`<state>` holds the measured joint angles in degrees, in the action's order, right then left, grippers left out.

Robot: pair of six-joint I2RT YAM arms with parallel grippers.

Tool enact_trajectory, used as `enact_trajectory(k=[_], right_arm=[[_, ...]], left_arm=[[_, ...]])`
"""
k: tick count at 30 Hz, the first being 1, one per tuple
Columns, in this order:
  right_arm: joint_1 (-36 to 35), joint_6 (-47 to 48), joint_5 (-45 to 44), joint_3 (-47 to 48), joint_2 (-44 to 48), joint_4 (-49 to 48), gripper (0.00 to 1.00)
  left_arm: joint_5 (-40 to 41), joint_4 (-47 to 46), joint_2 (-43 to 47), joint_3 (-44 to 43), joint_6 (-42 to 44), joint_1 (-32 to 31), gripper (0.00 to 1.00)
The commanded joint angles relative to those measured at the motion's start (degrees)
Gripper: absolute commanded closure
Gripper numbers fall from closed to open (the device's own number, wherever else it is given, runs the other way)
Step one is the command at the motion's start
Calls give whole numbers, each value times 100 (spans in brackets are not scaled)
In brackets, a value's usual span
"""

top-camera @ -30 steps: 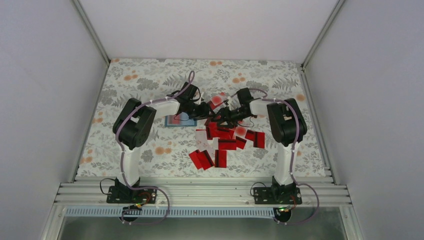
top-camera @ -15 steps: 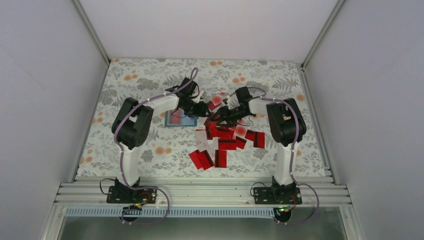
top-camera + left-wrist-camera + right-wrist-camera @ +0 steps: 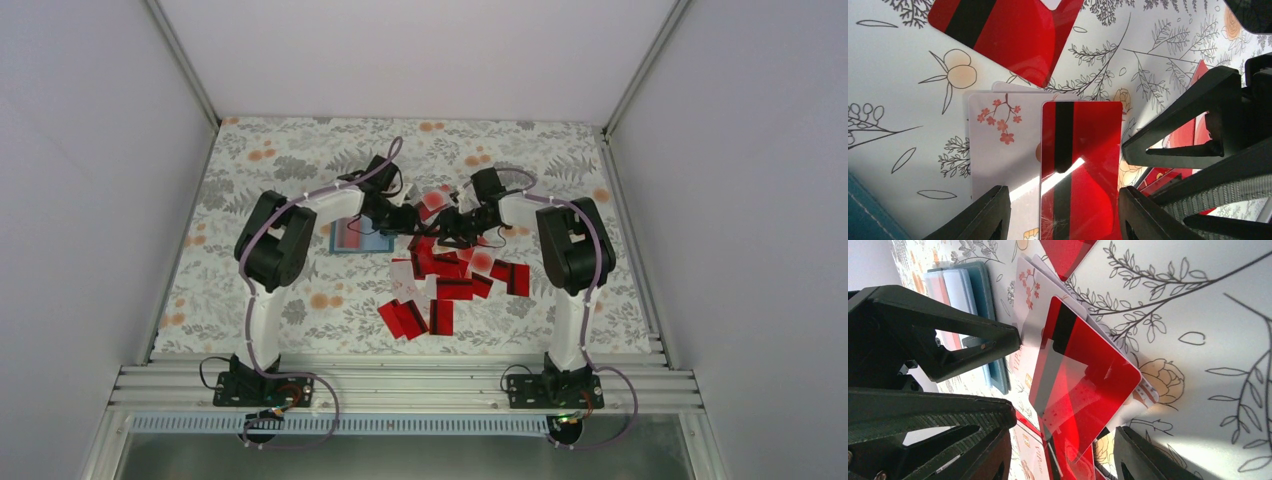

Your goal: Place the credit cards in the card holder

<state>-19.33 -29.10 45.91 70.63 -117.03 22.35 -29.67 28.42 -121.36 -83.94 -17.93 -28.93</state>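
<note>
Several red credit cards with black stripes (image 3: pixel 447 283) lie in a loose pile mid-table, some showing a pale face. The teal card holder (image 3: pixel 352 238) lies left of the pile; in the right wrist view (image 3: pixel 982 290) it shows pale and reddish cards in it. My left gripper (image 3: pixel 416 216) is open, its jaws either side of a red striped card (image 3: pixel 1081 160) that lies on a pale flowered card (image 3: pixel 1000 150). My right gripper (image 3: pixel 446 224) is open, facing the left one tip to tip over the same red card (image 3: pixel 1083 372). A teal corner of the holder (image 3: pixel 860 220) shows at the lower left of the left wrist view.
Another red card (image 3: pixel 1008 30) lies just beyond the left gripper. The right gripper's black fingers (image 3: pixel 1193 135) fill the right of the left wrist view. The left gripper's fingers (image 3: pixel 923 335) fill the left of the right wrist view. White walls enclose the floral table (image 3: pixel 260 300).
The left gripper has barely moved, still just right of the card holder. The right gripper has edged back to meet it. The pile looks unchanged.
</note>
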Motion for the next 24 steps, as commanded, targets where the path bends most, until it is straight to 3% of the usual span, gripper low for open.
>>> enact_trajectory(k=[1, 24], right_arm=[[-47, -197, -625, -48, -15, 94, 48], [-44, -957, 1032, -294, -228, -1418, 49]], left_arm=[[-215, 87, -245, -103, 129, 10, 45], [-1816, -766, -520, 584, -286, -41, 45]])
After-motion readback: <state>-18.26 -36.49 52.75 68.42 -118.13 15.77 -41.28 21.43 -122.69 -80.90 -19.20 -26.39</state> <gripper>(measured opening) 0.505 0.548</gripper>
